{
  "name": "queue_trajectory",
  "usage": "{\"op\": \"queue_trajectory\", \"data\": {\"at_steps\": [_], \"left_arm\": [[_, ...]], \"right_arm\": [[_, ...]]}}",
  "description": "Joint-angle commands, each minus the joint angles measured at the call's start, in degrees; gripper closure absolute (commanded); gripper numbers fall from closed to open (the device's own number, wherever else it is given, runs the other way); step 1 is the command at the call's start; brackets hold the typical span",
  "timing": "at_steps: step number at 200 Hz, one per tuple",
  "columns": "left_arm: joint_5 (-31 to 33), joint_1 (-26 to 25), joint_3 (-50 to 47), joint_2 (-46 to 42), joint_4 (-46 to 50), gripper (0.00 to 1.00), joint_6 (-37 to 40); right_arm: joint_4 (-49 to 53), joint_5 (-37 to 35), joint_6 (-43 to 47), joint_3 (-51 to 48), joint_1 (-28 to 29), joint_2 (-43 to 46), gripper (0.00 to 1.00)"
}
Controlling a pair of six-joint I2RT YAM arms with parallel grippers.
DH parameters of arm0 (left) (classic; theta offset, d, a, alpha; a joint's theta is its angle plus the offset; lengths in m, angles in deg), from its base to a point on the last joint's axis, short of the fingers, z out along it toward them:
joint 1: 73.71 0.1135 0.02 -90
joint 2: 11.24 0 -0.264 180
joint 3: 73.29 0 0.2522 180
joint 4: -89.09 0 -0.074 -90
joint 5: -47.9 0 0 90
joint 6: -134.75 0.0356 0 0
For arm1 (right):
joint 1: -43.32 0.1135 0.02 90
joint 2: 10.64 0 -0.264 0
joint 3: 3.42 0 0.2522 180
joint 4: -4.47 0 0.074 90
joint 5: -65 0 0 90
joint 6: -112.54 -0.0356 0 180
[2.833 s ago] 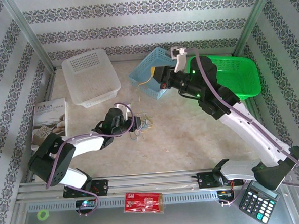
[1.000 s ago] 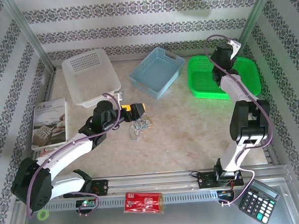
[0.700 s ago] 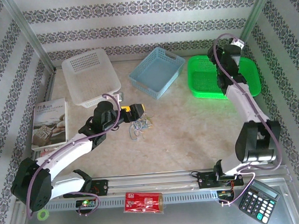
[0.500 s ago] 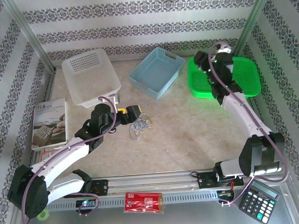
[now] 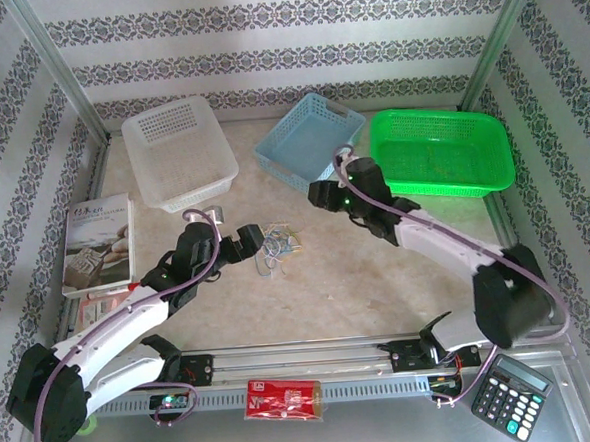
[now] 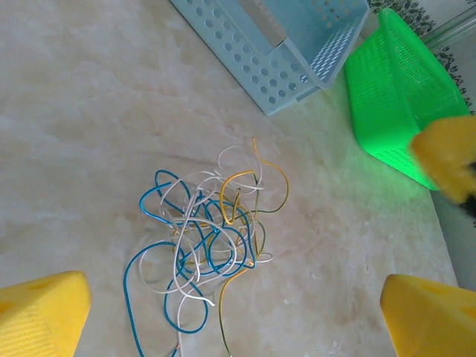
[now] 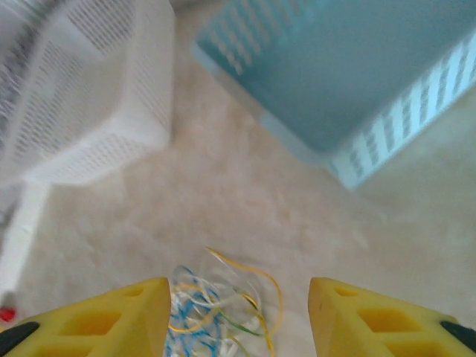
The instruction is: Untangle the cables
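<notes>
My left arm lies low, stretched from its base toward the middle. Its left claw (image 5: 248, 240) has its fingers wide apart just left of the cables (image 5: 274, 244). My right arm bends out at the elbow and doubles back leftward. Its right claw (image 5: 323, 194) has its fingers apart too, and sits near the front corner of the blue basket (image 5: 308, 140).

I count one tangle of blue, white, orange and yellow-green wires. It lies loose on the worktop (image 5: 379, 286) between the two claws. There are three baskets along the back: a white basket (image 5: 179, 151), the blue one and a green basket (image 5: 441, 152). One book (image 5: 96, 243) lies at the left edge. Bare worktop opens in front and to the right of the tangle.
</notes>
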Motion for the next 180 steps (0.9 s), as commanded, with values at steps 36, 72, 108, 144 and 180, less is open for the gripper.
{"op": "queue_trajectory", "data": {"at_steps": [36, 72, 108, 144, 180], "left_arm": [[-0.3, -0.6, 0.6, 1.1, 0.8, 0.00, -1.8], [-1.0, -0.6, 1.0, 1.8, 0.2, 0.00, -1.7], [-1.6, -0.5, 1.3, 3.2, -0.7, 0.00, -1.8], [-2.7, -0.5, 2.0, 4.6, -1.2, 0.00, -1.6], [-3.2, -0.5, 2.1, 4.9, -1.7, 0.00, -1.2]], "right_arm": [[0.0, 5.9, -0.8, 3.1, 1.0, -11.0, 0.51], [-1.7, 6.5, -1.9, 4.1, 1.5, -13.1, 0.51], [-2.4, 6.9, -3.0, 5.8, 1.7, -16.1, 0.52], [-3.3, 7.8, -3.8, 6.5, 1.7, -18.2, 0.58], [-3.6, 9.0, -3.4, 5.6, 1.7, -16.2, 0.90]]}}
